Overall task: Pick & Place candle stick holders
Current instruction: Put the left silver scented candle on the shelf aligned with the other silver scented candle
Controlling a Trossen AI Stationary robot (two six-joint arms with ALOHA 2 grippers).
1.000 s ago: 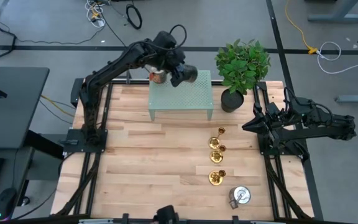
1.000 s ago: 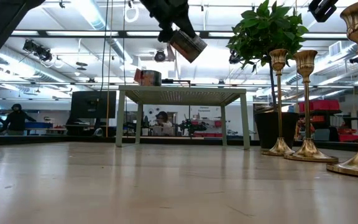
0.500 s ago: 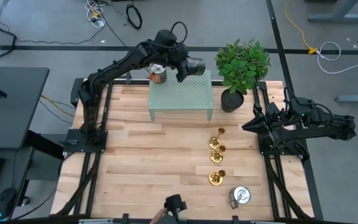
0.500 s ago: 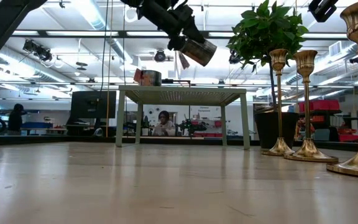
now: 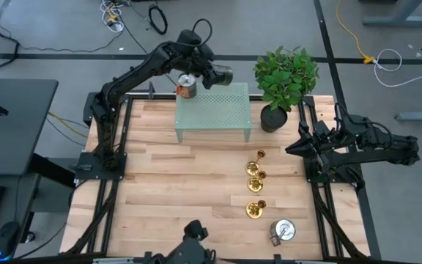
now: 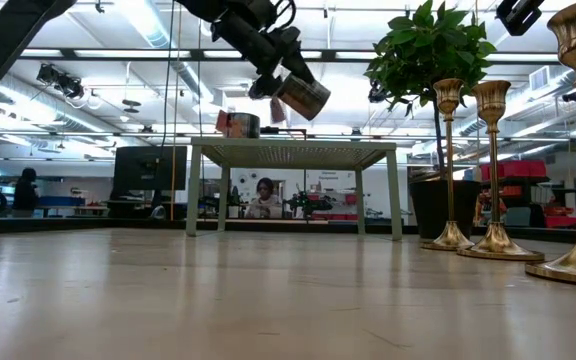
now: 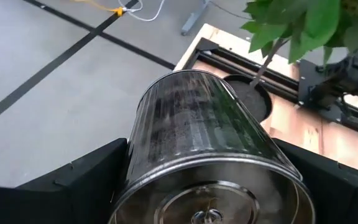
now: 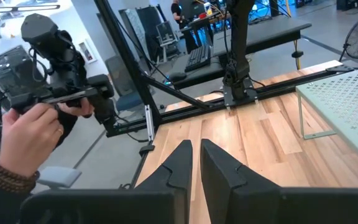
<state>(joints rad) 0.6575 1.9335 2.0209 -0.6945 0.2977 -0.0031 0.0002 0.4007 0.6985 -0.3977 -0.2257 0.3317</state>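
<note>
Candlesticks [image 5: 256, 183], three in a column, stand on the table [image 5: 160, 191] at lower right of the high view, a can [image 5: 283, 231] standing just below them. Up top, the left gripper [image 5: 212, 72] holds a tin [image 5: 223, 75] between wide-spread fingers over the green shelf's [image 5: 215, 114] back edge, beside another can [image 5: 187, 86] standing there and left of the plant [image 5: 284, 77]. The right gripper [image 5: 290, 149], fingers closed on nothing, waits at the right edge.
</note>
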